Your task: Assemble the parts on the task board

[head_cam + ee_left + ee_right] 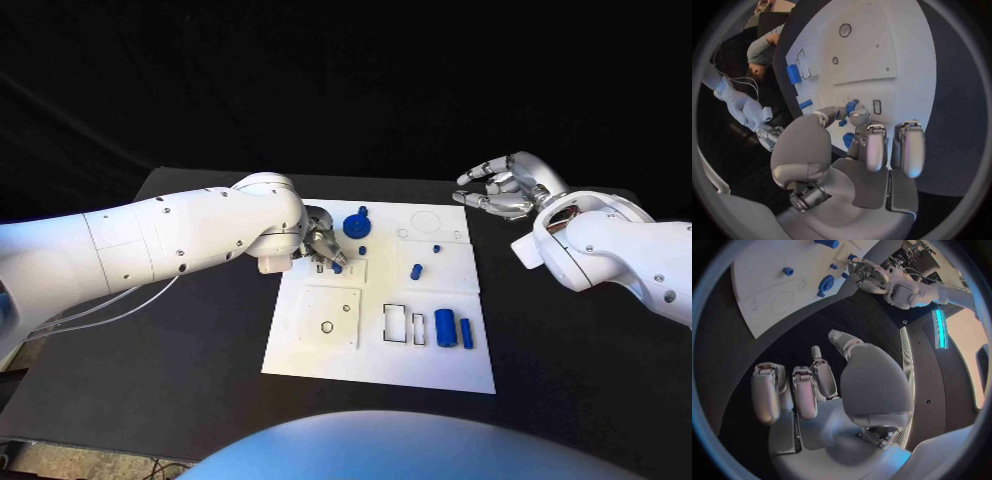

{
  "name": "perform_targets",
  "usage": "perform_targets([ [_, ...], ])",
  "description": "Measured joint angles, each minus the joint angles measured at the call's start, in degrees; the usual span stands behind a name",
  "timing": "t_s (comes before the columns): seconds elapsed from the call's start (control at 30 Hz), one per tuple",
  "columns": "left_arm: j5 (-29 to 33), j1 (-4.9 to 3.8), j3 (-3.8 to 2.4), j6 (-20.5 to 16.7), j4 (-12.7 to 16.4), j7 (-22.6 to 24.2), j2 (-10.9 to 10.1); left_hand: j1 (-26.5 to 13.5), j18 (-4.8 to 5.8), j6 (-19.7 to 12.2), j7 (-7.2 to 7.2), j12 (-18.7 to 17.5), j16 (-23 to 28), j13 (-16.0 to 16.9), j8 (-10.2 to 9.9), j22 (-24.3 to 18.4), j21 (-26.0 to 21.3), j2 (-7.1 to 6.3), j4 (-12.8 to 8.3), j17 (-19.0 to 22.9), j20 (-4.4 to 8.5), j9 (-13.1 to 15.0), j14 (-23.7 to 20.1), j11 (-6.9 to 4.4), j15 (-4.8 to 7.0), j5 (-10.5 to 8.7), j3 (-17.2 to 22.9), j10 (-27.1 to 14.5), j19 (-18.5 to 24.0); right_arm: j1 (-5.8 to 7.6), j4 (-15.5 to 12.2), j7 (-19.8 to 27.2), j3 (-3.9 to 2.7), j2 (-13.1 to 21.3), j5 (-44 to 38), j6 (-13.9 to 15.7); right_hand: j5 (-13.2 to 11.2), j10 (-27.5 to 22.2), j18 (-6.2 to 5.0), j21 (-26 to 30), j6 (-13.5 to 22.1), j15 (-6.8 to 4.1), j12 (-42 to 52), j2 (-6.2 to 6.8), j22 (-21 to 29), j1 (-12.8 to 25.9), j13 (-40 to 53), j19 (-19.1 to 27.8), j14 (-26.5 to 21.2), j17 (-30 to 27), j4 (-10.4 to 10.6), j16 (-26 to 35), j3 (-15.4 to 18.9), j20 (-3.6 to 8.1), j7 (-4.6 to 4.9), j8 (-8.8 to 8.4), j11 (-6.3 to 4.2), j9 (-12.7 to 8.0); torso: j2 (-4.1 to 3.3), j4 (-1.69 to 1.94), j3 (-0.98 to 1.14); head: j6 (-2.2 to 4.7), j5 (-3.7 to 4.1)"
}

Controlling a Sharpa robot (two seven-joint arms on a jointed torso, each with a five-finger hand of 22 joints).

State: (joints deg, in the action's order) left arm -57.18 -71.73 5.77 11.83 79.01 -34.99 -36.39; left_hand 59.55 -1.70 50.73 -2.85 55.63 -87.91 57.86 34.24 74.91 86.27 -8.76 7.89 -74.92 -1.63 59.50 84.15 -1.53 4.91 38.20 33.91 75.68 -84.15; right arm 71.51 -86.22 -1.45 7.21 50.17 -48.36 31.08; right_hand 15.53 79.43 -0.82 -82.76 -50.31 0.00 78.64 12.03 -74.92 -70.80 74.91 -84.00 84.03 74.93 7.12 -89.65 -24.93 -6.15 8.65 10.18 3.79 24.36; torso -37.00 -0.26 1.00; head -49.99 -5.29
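Note:
The white task board (378, 345) lies mid-table. My left hand (320, 245) reaches over its back left part, and its thumb and a finger pinch a small blue peg (338, 266), seen close in the left wrist view (851, 106). A round blue part (358, 222) sits just behind the hand, with a tiny blue piece (362, 249) beside it. Another short blue peg (415, 270) lies mid-board. A blue cylinder (446, 326) and a slim blue bar (466, 333) lie at the front right. My right hand (502, 188) hovers off the board's back right corner, holding nothing, fingers apart (817, 385).
Black outlined slots (400, 324) and a small round hole (327, 326) mark the board's front half. A faint circle (428, 222) is drawn at the back right. Bare black table (188, 350) surrounds the board on all sides.

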Motion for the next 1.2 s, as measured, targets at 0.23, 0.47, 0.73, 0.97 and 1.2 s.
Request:
perform_targets([
  [0.23,-1.1,0.08,-0.02,0.1,0.2,0.0,0.0,0.0,0.00,0.1,0.07,0.0,0.0,0.0,0.0,0.0,0.0,0.04,0.0,0.0,0.00,-0.1,0.0,0.00,0.00,-0.02,0.0,0.0,0.0,-0.02,0.0,0.0,0.00,0.0,0.0,0.0,0.0,0.0,0.00,0.0,0.0,0.00,0.0,0.20,0.0,0.2,0.0,0.0,0.0,0.0,0.0,0.0,0.0,0.00,0.00,0.00,0.00,0.0,0.00,0.00,0.02,-0.01,0.00],
  [0.47,-2.0,0.26,0.05,0.3,0.3,0.1,0.0,0.1,0.00,0.1,0.10,0.0,0.0,0.0,0.0,0.0,0.0,0.10,0.0,0.0,0.00,-0.1,0.0,0.00,0.00,-0.03,0.0,0.0,0.0,-0.04,0.0,0.0,0.00,0.0,0.0,0.0,0.0,0.0,0.00,0.0,0.0,0.00,0.0,0.20,0.0,0.2,0.0,0.0,0.0,0.0,0.0,0.0,0.0,0.00,0.00,0.00,0.00,0.0,-0.01,0.00,0.02,-0.01,-0.01],
  [0.73,-2.7,0.28,0.04,0.4,0.6,0.2,0.0,0.1,0.00,0.1,0.11,0.0,0.0,0.0,0.2,0.0,0.0,0.11,-0.2,0.0,0.21,-0.1,-0.1,0.21,0.12,-0.04,-0.2,0.2,0.2,-0.07,0.0,0.0,0.00,0.0,0.0,0.0,0.0,0.0,0.01,0.0,0.0,0.00,0.0,0.00,0.0,0.4,0.0,0.0,0.0,0.0,0.2,0.0,-0.2,0.00,0.00,0.00,0.00,0.0,-0.01,0.00,0.02,-0.02,-0.01],
  [0.97,-3.1,0.29,0.04,0.5,0.6,0.3,0.0,-0.4,0.00,0.2,0.03,0.0,0.0,-0.2,0.7,0.0,0.0,0.61,-0.3,0.0,0.21,0.1,-0.2,-0.02,0.20,-0.96,-0.3,0.4,0.2,-0.09,0.1,0.0,0.00,0.0,0.0,0.0,0.3,0.0,0.00,0.0,0.0,0.00,0.0,-0.05,0.0,0.5,0.0,0.0,0.0,0.0,0.2,0.0,-0.2,0.00,0.00,0.00,0.00,0.0,0.00,-0.02,0.04,-0.02,0.04],
  [1.2,-3.1,0.32,0.05,0.4,0.4,0.3,0.2,-3.2,0.00,-0.1,0.36,0.0,0.0,-0.6,1.3,0.0,0.2,0.54,-4.6,0.0,0.21,-0.4,-0.2,-0.30,0.20,-7.14,3.9,0.7,0.2,-0.10,0.1,0.0,0.00,-0.1,0.0,0.0,0.3,0.0,0.01,0.0,0.0,0.00,0.0,-0.05,0.0,0.5,0.0,0.0,0.0,0.0,0.2,0.0,-0.2,0.00,0.00,0.00,0.00,0.0,0.01,-0.02,0.08,-0.02,0.07],
])
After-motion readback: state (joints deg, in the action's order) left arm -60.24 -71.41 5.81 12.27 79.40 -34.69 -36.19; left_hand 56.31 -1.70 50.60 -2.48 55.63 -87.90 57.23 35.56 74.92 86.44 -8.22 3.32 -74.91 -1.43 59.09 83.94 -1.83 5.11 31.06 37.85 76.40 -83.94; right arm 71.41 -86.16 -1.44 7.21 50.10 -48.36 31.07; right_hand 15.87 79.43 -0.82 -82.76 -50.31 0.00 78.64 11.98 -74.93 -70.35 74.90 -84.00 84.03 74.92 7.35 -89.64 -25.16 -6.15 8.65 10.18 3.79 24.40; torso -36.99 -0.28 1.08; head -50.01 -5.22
